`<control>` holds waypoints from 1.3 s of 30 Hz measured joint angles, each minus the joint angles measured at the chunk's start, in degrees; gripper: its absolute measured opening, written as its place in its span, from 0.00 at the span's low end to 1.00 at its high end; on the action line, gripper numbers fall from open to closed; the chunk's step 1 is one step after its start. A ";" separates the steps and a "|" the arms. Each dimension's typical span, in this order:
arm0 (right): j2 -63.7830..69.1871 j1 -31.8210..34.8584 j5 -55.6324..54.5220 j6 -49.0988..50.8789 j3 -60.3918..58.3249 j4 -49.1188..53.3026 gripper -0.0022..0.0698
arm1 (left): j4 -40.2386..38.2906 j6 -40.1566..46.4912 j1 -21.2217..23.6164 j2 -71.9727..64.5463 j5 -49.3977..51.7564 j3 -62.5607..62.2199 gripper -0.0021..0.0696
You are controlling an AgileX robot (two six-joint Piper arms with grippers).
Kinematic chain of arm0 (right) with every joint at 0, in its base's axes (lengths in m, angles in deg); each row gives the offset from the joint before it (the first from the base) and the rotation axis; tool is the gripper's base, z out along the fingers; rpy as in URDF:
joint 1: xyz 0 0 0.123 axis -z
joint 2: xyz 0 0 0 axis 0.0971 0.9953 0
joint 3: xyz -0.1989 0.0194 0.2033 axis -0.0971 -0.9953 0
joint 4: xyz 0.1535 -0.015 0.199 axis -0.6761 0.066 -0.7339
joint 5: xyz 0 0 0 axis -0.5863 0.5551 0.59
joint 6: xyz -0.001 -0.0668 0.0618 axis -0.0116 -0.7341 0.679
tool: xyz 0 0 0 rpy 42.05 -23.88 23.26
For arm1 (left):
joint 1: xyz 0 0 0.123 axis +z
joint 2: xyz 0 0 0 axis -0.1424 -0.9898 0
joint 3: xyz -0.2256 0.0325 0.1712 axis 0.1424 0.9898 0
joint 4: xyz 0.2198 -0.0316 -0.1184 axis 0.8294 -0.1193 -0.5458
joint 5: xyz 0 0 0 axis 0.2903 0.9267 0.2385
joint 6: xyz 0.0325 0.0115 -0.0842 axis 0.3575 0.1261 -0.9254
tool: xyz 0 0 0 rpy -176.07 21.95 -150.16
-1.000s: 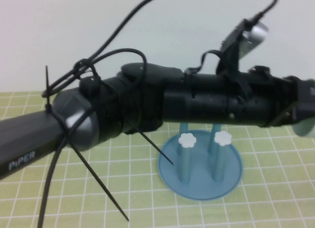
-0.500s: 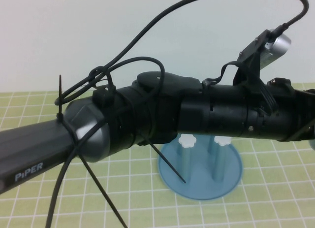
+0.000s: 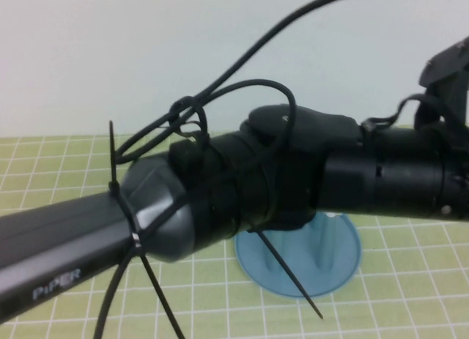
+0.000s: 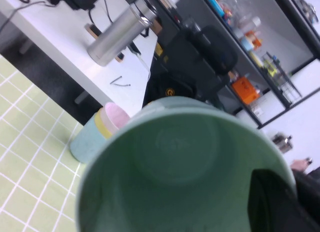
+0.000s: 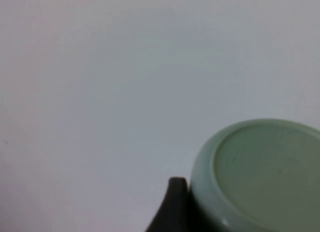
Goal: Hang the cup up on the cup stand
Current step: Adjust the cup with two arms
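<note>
Black and grey, the left arm point(image 3: 183, 214) reaches flat across the view above the tabletop point(image 3: 410, 295), hiding part of the blue cup stand point(image 3: 299, 258); "PiPER" is written on it. The left gripper point(image 4: 260, 202) has its fingers shut on the green cup point(image 4: 175, 162). The right gripper point(image 5: 172, 207) sits beside the cup's bottom; I cannot tell how wide its fingers are.

You are working in a lab or workshop room, not a home.

Beyond the green grid mat point(image 4: 20, 137) you see a white desk point(image 4: 65, 46) carrying a steel flask point(image 4: 120, 29) and cables; behind that desk stand dark shelves point(image 4: 260, 46) crowded with bottles and boxes, and stacked pastel cups point(image 4: 97, 129) sit at the mat's edge.
</note>
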 joint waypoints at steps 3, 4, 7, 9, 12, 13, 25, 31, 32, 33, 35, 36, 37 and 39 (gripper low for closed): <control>0.00 0.00 -1.34 0.00 -0.03 0.00 0.99 | 0.00 0.37 -0.58 -0.09 -1.12 0.00 0.03; 0.00 0.00 -1.62 -0.11 -0.03 -0.10 0.99 | 0.00 0.37 -0.72 -0.09 -1.28 0.00 0.03; 0.00 0.00 -2.07 -0.86 -0.03 -0.35 0.99 | 0.00 0.37 -0.97 -0.09 -1.04 0.00 0.03; 0.00 0.00 -2.28 -1.73 -0.03 -0.75 0.97 | 0.00 0.37 -0.97 -0.09 -0.91 0.00 0.03; 0.00 0.00 -2.50 -2.82 -0.03 -1.12 0.90 | 0.00 0.37 -0.97 -0.09 -1.01 0.00 0.03; 0.00 0.00 -2.53 -3.04 -0.03 -1.12 0.89 | 0.00 0.37 -0.97 -0.09 -1.01 0.00 0.03; 0.00 0.00 -4.20 -7.15 -0.03 -1.38 0.86 | 0.96 2.85 -0.97 -0.09 0.88 0.00 0.19; 0.00 0.00 -7.50 -10.15 -0.03 -1.61 0.85 | 3.69 2.69 -0.51 0.01 1.78 0.00 0.55; 0.00 0.00 -7.75 -10.59 -0.03 -1.73 0.85 | 3.69 2.50 -0.21 0.01 2.73 0.00 0.57; 0.00 0.00 -7.85 -11.24 -0.03 -1.88 0.85 | 3.81 2.50 0.36 0.01 3.80 0.00 0.57; 0.00 0.00 -7.97 -13.05 -0.03 -2.48 0.85 | 3.97 2.15 1.96 0.01 6.74 0.00 0.57; 0.00 0.00 -7.97 -13.96 -0.03 -2.79 0.85 | 4.09 1.37 2.96 0.01 8.54 0.00 0.57; 0.00 0.00 -7.97 -15.19 -0.03 -3.25 0.85 | 4.41 0.20 4.13 0.01 10.80 0.00 0.57; 0.00 0.00 -7.97 -17.14 -0.03 -4.26 0.85 | 5.26 -1.63 6.64 0.01 15.81 0.00 0.54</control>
